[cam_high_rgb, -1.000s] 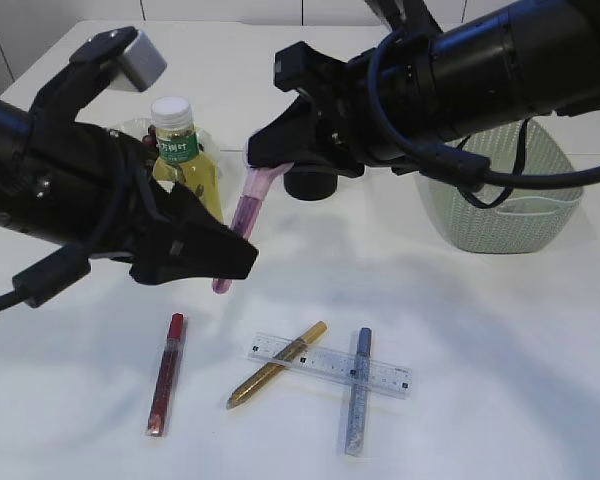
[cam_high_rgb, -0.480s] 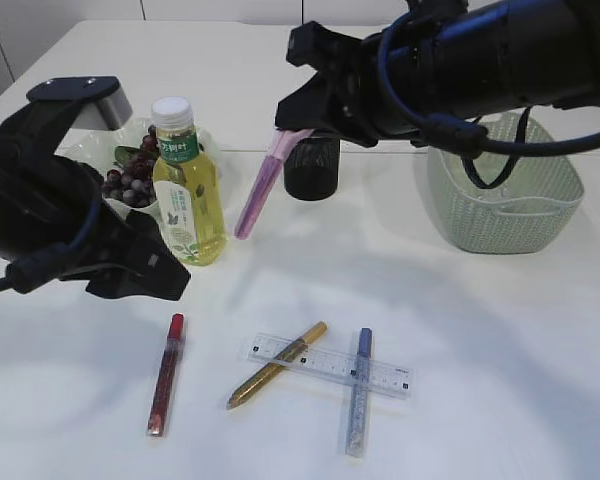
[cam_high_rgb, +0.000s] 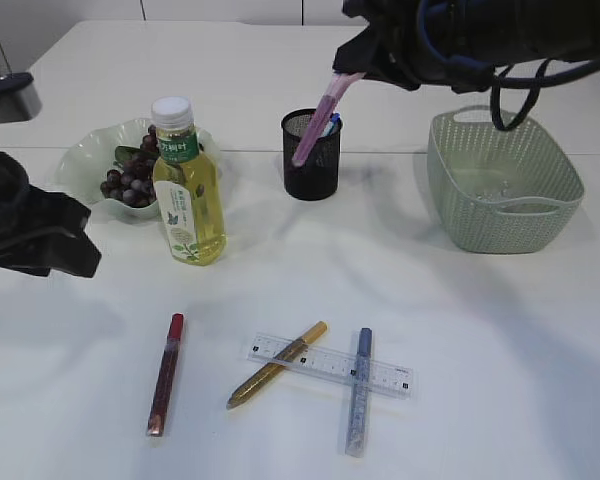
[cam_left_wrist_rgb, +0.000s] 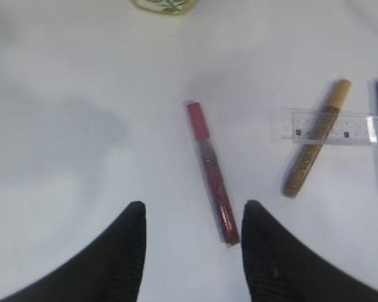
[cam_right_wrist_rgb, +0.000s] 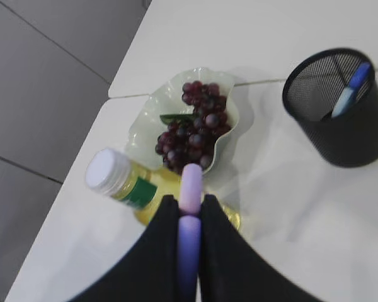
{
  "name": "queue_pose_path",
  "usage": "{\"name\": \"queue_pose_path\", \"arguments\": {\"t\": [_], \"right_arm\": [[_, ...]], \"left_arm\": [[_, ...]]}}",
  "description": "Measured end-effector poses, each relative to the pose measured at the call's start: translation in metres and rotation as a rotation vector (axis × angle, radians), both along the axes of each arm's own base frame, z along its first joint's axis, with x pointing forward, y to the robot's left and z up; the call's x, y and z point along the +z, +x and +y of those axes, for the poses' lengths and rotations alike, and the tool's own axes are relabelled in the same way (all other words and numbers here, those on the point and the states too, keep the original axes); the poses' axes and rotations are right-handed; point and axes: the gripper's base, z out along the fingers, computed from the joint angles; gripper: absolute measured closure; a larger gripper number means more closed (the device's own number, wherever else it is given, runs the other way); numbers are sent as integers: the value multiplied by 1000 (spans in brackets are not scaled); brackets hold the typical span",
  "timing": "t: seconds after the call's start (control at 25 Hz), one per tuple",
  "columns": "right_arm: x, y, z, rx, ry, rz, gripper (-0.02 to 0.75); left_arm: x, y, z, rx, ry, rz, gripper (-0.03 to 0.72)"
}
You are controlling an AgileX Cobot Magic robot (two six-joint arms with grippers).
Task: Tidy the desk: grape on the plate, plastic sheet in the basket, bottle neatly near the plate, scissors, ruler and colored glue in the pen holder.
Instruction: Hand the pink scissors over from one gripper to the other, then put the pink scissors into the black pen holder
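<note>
My right gripper (cam_high_rgb: 352,77) is shut on a pink glue stick (cam_high_rgb: 315,122), held slanted above the black mesh pen holder (cam_high_rgb: 311,170); the stick shows between the jaws (cam_right_wrist_rgb: 190,207) in the right wrist view. The holder (cam_right_wrist_rgb: 346,126) has a blue-handled item inside. Grapes (cam_high_rgb: 128,180) lie on the pale green plate (cam_high_rgb: 80,165). The yellow bottle (cam_high_rgb: 188,195) stands beside the plate. My left gripper (cam_left_wrist_rgb: 192,217) is open and empty to the left of the red glue stick (cam_left_wrist_rgb: 212,173). A gold glue stick (cam_high_rgb: 276,364), a blue-grey one (cam_high_rgb: 358,390) and a clear ruler (cam_high_rgb: 330,365) lie at the front.
A green woven basket (cam_high_rgb: 505,185) stands at the right with a clear sheet inside. The table's back edge runs behind the plate and holder. My left arm (cam_high_rgb: 20,235) is at the far left edge.
My right gripper has carried the pink glue stick to the right, over the pen holder. My left arm has drawn back to the left, uncovering the bottle and plate.
</note>
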Motion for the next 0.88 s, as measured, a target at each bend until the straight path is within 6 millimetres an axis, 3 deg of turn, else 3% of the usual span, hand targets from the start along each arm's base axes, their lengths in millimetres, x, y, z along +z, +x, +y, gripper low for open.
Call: {"name": "queue_pose_path", "arguments": {"t": [0.2, 0.4, 0.6, 0.88], "right_arm": [[-4, 42, 0, 4, -33, -61, 682], [-8, 84, 5, 9, -59, -138, 682], [-26, 120, 10, 10, -111, -204, 682], [-52, 144, 10, -45, -154, -227, 682]], "left_arm": [[-3, 7, 30, 117, 46, 9, 326], [-21, 0, 56, 187, 185, 75, 326], [-20, -9, 60, 194, 212, 107, 326], [-12, -14, 60, 201, 202, 82, 327]]}}
